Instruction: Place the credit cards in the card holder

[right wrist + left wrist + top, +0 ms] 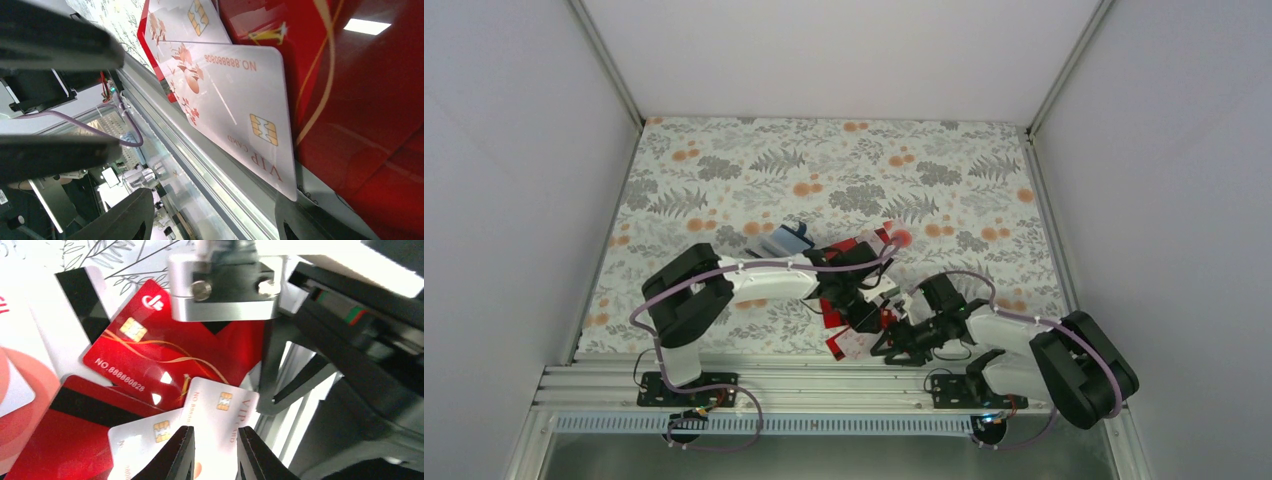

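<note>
Several red credit cards (165, 355) lie overlapped at the near edge of the flowered desk (724, 170). A silver block (222, 287) with two screws hangs over them. One white VIP card (235, 100) juts past the edge above the metal rail (210, 170).

The card holder (786, 240) sits just beyond the pile, to its left; whether it holds any card cannot be told.

The left hand (215, 455) is narrowly parted, its fingertips straddling the white card. The right hand (215, 220) is spread wide, gripping nothing, with one finger (300, 222) by that card's corner.
</note>
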Tool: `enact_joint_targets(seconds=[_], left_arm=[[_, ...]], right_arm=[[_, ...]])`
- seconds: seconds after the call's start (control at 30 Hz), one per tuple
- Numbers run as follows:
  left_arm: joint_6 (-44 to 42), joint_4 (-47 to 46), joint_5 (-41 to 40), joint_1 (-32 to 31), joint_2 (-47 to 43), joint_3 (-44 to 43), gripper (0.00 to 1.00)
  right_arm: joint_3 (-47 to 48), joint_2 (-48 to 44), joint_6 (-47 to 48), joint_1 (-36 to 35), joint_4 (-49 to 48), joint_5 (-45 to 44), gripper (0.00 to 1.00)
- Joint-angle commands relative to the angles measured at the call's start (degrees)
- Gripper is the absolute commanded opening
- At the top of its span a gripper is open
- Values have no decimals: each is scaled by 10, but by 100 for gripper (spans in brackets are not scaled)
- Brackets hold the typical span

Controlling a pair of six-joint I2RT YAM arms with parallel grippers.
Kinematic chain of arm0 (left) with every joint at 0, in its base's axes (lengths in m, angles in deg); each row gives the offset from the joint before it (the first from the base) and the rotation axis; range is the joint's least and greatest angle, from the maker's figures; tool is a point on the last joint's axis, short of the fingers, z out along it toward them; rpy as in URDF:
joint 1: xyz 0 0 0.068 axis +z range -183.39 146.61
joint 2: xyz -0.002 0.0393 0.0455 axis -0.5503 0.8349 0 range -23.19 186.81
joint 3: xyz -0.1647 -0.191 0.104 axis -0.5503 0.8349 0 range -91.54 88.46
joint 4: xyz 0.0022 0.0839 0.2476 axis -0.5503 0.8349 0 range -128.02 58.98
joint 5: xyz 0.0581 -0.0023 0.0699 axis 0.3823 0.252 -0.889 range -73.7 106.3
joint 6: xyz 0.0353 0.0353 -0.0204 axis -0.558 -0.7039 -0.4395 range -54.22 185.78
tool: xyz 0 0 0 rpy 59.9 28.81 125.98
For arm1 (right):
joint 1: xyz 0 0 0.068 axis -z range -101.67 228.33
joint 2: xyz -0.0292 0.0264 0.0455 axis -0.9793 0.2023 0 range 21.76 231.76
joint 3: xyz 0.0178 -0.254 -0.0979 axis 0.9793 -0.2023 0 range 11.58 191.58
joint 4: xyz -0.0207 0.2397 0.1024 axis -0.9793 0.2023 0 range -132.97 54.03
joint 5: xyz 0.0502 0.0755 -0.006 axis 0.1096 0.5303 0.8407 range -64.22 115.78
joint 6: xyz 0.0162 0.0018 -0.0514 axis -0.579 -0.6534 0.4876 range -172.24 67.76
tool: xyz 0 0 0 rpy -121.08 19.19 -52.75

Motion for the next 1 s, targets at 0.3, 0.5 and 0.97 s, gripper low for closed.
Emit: enact_joint_targets(seconds=[0.3,0.5,0.97], left_arm=[[-16,14,-19,-13,44,23,24],[-21,7,-1,-21,46,35,24],[-15,-4,10,-22,55,38,24]], right_arm=[[-18,7,-1,-1,-10,-73,63],[-18,12,-7,-1,-21,-79,63],[-9,4,-21,-1,-44,-69,60]])
